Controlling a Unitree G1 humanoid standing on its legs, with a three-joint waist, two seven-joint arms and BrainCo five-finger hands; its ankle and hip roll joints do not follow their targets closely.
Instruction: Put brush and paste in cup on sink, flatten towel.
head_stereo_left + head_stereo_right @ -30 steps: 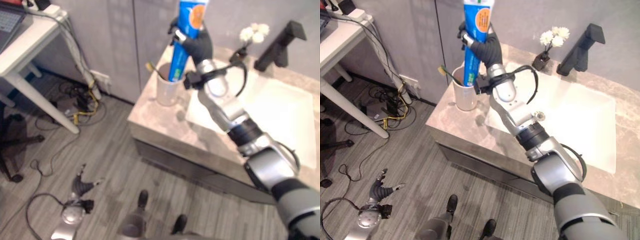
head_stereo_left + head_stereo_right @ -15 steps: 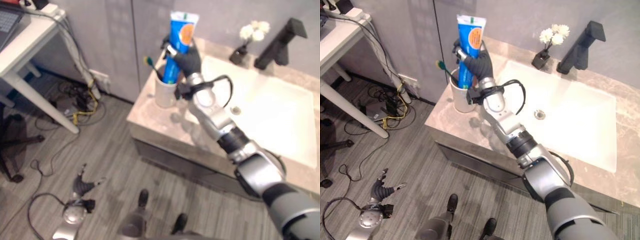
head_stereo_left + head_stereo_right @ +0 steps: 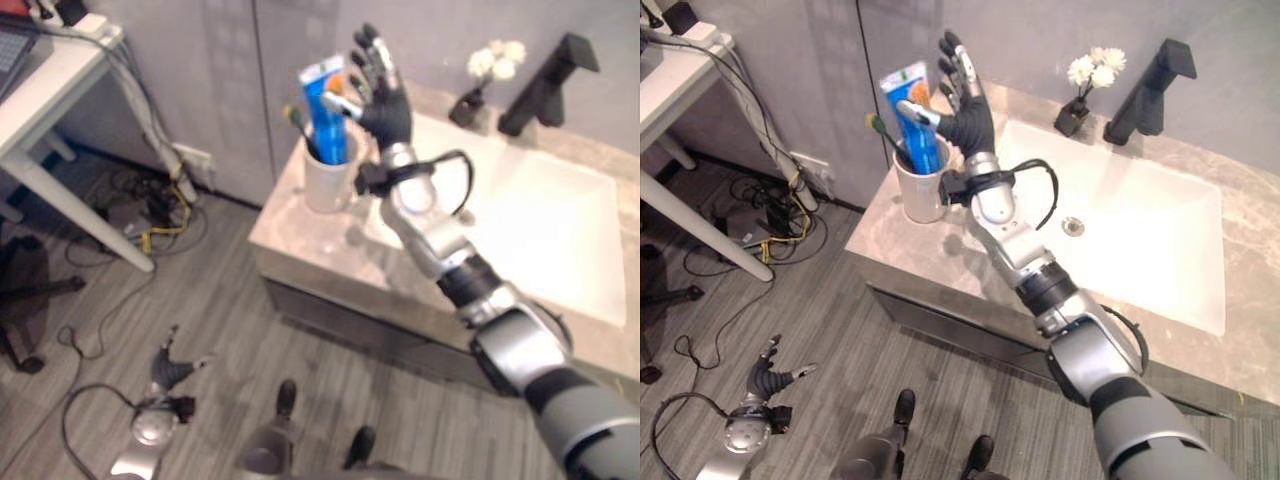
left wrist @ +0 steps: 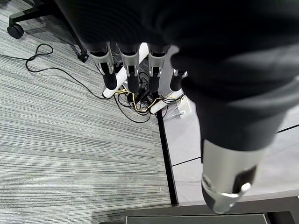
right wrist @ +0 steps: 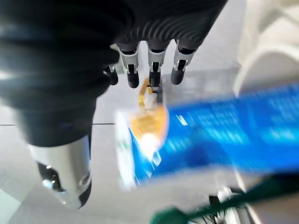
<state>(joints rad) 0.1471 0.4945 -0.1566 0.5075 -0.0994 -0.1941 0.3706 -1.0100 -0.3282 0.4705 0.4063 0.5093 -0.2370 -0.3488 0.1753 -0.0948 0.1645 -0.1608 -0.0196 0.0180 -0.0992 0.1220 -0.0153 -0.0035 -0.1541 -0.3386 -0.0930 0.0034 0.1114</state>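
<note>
Right hand (image 3: 965, 105) raised above the white cup (image 3: 919, 190), fingers spread wide and straight, holding nothing. The thumb lies just beside the upper end of the blue toothpaste tube (image 3: 912, 115); contact cannot be confirmed. Tube stands in the cup, leaning, cap end down. Toothbrush (image 3: 887, 135) also in the cup, green head up, beside the tube. Cup stands on the marble counter (image 3: 910, 250) at its left corner, next to the white sink basin (image 3: 1140, 240). Tube carries an orange round mark and white lettering; the text is too blurred to read. Left hand (image 3: 765, 382) hangs low over the grey floor (image 4: 60, 140), fingers relaxed and apart, touching nothing. Black tap (image 3: 1145, 85) and small vase of white flowers (image 3: 1085, 75) at the counter's rear
</note>
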